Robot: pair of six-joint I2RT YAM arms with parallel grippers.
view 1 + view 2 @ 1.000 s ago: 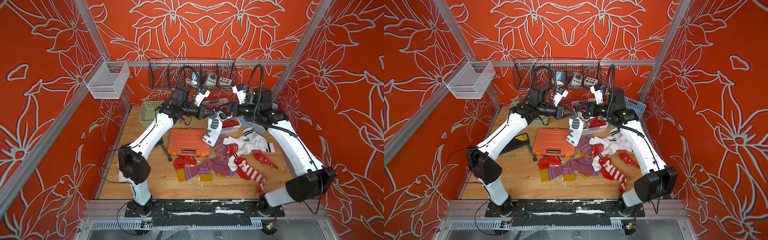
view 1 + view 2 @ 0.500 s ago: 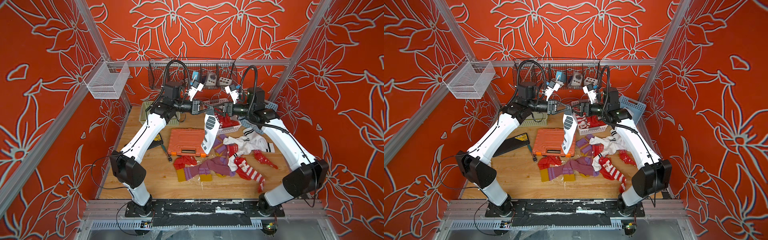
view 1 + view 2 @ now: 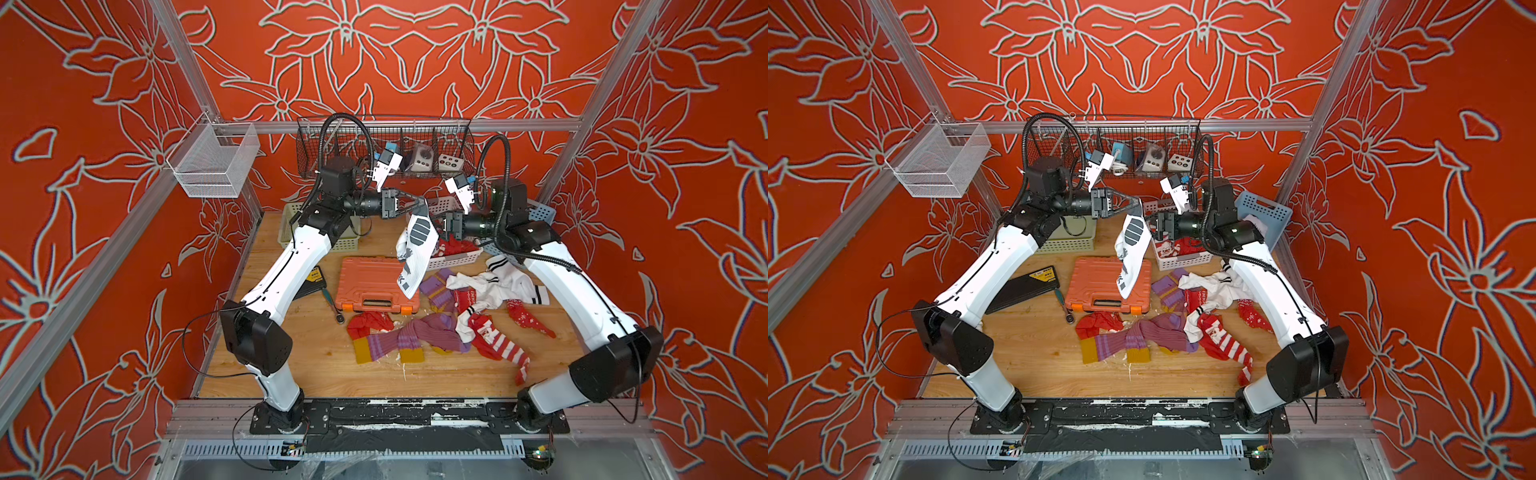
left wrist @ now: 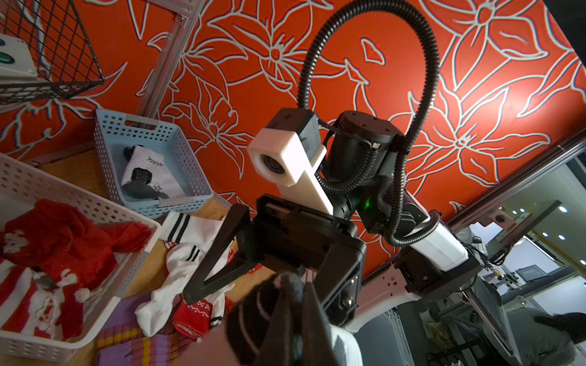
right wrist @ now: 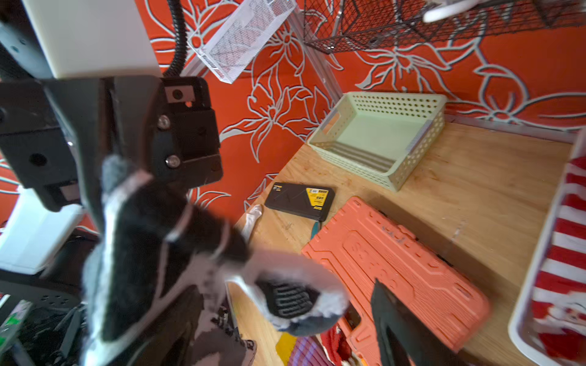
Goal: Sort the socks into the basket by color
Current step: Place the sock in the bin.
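The left gripper (image 3: pixel 420 204) pinches a white sock (image 3: pixel 415 249) hanging mid-frame in both top views, and the right gripper (image 3: pixel 435 221) is wide open beside it. The left wrist view shows best a second sock (image 4: pixel 149 174) in the blue basket (image 4: pixel 139 122).

White arm links (image 3: pixel 291 266), black joints (image 3: pixel 257 336), ribbed black cable loops (image 4: pixel 435 63) (corrugated hose), white camera mounts (image 4: pixel 285 158).

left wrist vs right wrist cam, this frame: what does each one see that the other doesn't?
Left wrist only: the blue basket with a white sock in it, and striped white socks loose on the table.
Right wrist only: the green basket, seemingly empty, the orange case and the black-and-yellow case.
Both: the white-and-black sock clamped in the left gripper, and the white basket of red socks.
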